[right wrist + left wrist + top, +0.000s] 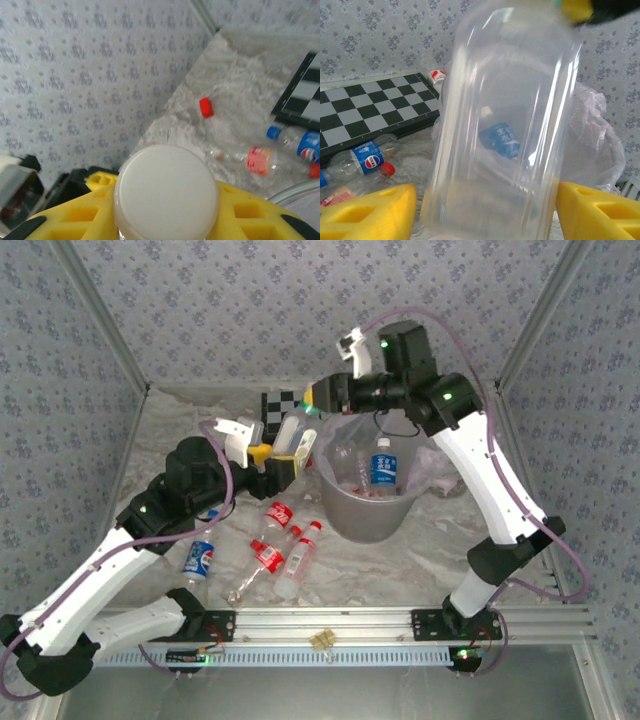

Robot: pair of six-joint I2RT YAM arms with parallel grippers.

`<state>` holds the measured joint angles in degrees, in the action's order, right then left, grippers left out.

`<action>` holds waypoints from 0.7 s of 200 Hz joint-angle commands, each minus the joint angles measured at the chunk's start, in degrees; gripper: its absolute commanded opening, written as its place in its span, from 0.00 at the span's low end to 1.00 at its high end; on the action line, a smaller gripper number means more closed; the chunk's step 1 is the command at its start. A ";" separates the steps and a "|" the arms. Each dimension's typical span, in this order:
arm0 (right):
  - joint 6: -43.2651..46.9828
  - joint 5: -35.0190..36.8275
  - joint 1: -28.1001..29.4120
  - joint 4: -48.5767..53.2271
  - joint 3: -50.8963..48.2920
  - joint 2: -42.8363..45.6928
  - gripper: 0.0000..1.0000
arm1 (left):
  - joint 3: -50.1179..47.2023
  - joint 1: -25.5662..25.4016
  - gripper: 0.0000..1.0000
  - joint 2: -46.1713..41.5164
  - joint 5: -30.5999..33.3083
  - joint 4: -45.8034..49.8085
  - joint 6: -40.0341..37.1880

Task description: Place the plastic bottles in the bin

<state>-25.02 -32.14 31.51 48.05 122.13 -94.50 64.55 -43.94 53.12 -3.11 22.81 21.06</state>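
Top external: a clear bottle [293,433] hangs at the left rim of the bin [345,525]. Our right hand [165,205] clenches its stiff capped end; whether our left hand [485,212] grips the likely light, slippery body, we cannot tell.

near side of bin [360,522] open, left rim crowded by left pincer [283,452], right pincer [320,398], clear bottle [293,430]

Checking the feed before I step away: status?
Right fingers shut on clear bottle at its white cap, beside bin rim. Left fingers flank its body, grip unclear. Nothing between bottle and bin; more bottles on table.
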 commanded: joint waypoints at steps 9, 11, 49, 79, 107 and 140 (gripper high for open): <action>0.76 0.51 -5.96 -0.10 2.94 5.12 0.28 | -2.40 -0.32 0.76 1.03 1.35 -4.00 2.31; 0.83 0.39 -6.57 -0.05 2.94 5.42 0.28 | -2.45 -0.30 0.76 1.37 1.31 -4.31 2.49; 6.94 6.63 -15.64 8.09 1.10 10.64 0.26 | 0.16 -0.31 0.78 7.69 0.83 -5.73 4.21; 13.43 15.56 -15.84 13.48 -5.73 13.10 0.23 | 0.47 -0.33 0.76 9.94 0.45 -7.92 5.29; 12.37 15.43 -15.54 10.96 -14.81 13.32 0.22 | -0.13 -0.34 0.72 12.03 0.77 -10.16 7.60; 11.39 17.81 -10.98 7.99 -23.33 11.57 0.21 | -2.65 -0.42 0.69 13.44 -1.32 -14.23 11.05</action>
<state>-14.28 -16.95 17.23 57.19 103.44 -81.23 62.39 -43.94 65.71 -2.81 13.76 28.82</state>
